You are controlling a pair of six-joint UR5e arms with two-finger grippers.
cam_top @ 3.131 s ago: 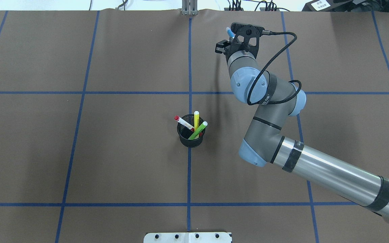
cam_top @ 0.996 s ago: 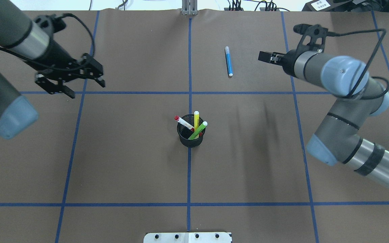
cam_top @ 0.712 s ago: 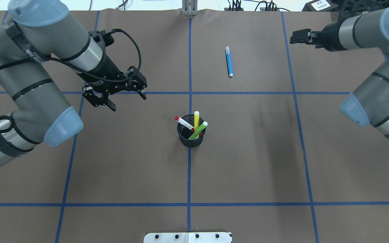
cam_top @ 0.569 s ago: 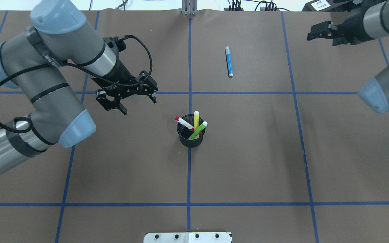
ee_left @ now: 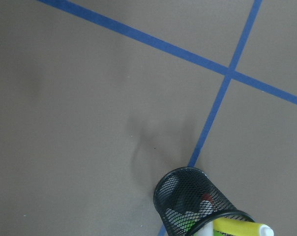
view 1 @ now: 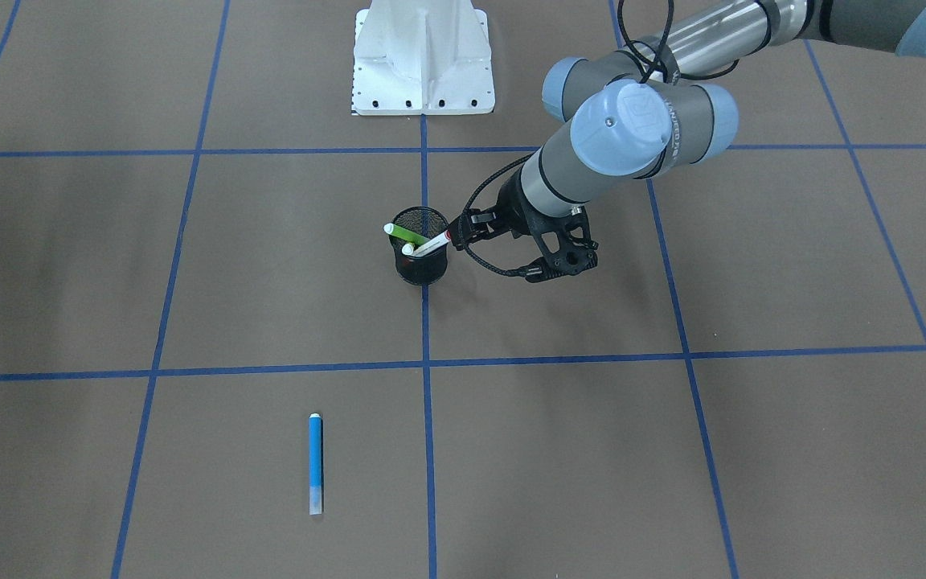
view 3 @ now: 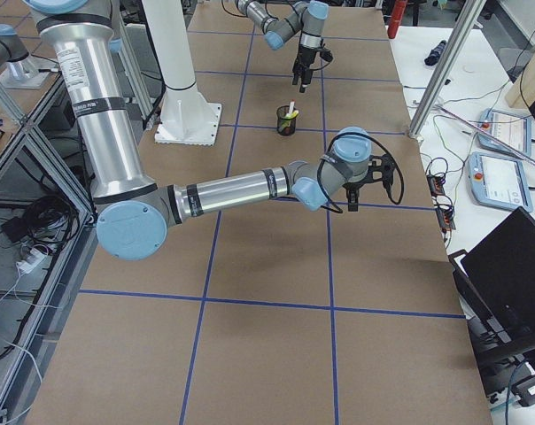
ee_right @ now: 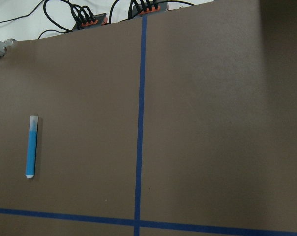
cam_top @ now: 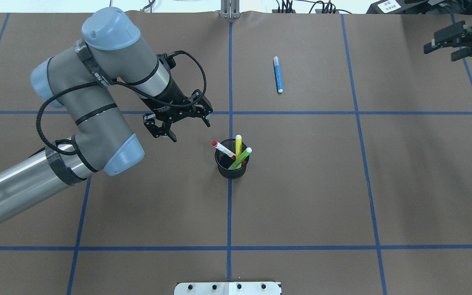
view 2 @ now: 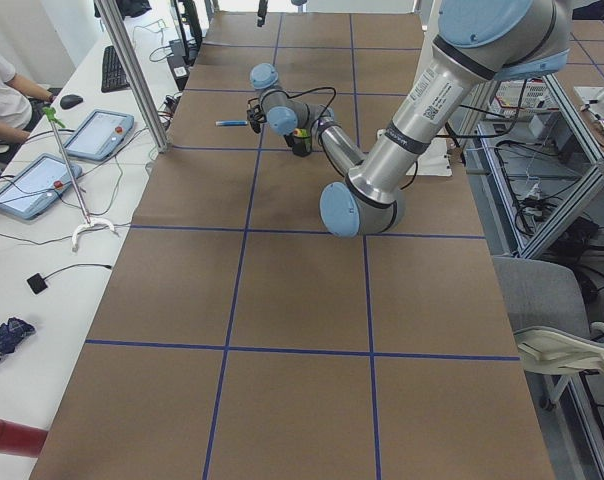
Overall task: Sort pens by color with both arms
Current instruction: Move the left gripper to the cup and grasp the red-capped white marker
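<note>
Our left claw (cam_top: pixel 191 132), wide apart, has come close to the black cup (cam_top: pixel 232 171).
We see the blue pen (cam_top: pixel 277 74) alone on the bench (cam_top: pixel 137 205); our right claw (cam_top: pixel 441 52), apart too, has backed away. Three pens (cam_top: pixel 241 157) wait in the cup.

overhead and front-facing cameras look down from opposite worktop (cam_top: pixel 301 184) sides, sharing the mesh cup (cam_top: pixel 232 172) and blue pen (cam_top: pixel 277 74); wrist cameras sit nearer.
</note>
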